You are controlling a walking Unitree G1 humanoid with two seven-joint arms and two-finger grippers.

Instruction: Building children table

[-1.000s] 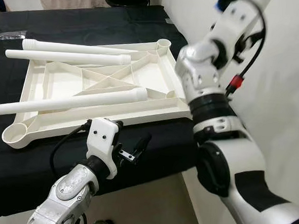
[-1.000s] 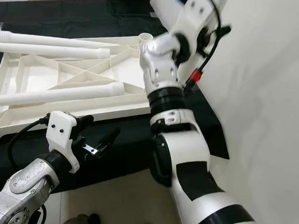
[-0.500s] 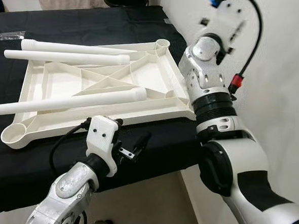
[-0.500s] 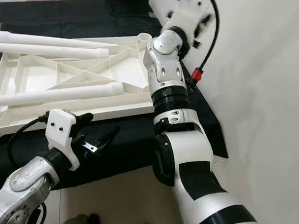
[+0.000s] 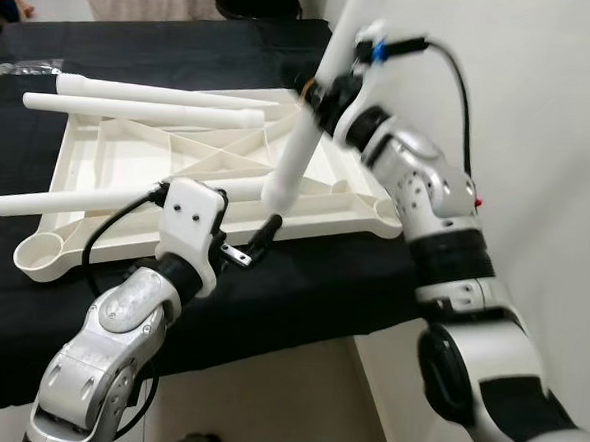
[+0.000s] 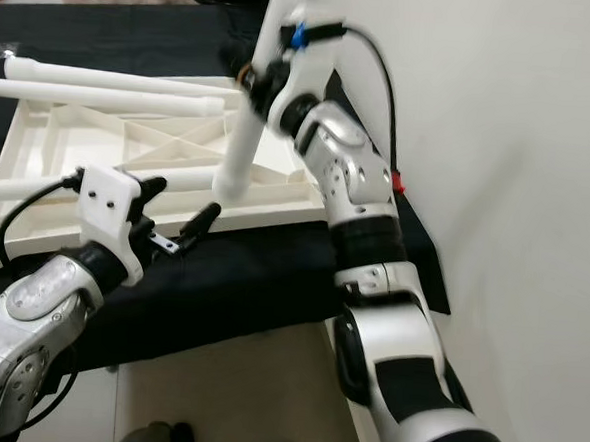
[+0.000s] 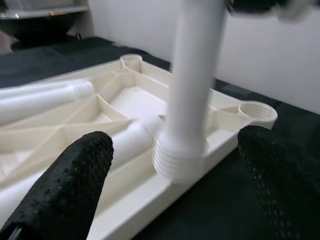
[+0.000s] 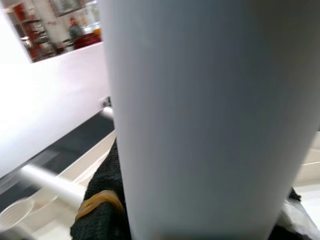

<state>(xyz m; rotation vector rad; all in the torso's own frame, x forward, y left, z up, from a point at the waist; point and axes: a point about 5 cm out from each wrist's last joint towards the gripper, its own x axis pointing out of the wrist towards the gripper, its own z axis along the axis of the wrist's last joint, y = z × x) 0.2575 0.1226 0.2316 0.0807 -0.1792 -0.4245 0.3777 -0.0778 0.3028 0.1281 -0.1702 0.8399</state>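
Observation:
The white tabletop [image 5: 361, 213] lies upside down on the black-covered table. Three white legs rest across it: two side by side along the far edge [image 5: 162, 94], and one lower down [image 5: 96, 194]. My right gripper [image 5: 324, 91] is shut on a fourth leg [image 5: 297, 151], held steeply tilted above the tabletop's right part, threaded end [image 7: 181, 161] down. One black finger [image 8: 100, 200] presses against that leg. My left gripper [image 5: 251, 240] is open at the tabletop's front edge, just in front of the threaded end, and its fingers [image 7: 65, 185] flank that end without touching it.
Round leg sockets sit at the tabletop's corners, one front left [image 5: 34, 255] and one near the threaded end [image 7: 257, 111]. The black table edge [image 5: 299, 326] runs just before my left arm. A white wall [image 5: 542, 116] stands close on the right.
My right arm has swung down and to the left, bringing a leg over the tabletop. My left gripper has shifted slightly toward the tabletop's edge. The camera has moved a little.

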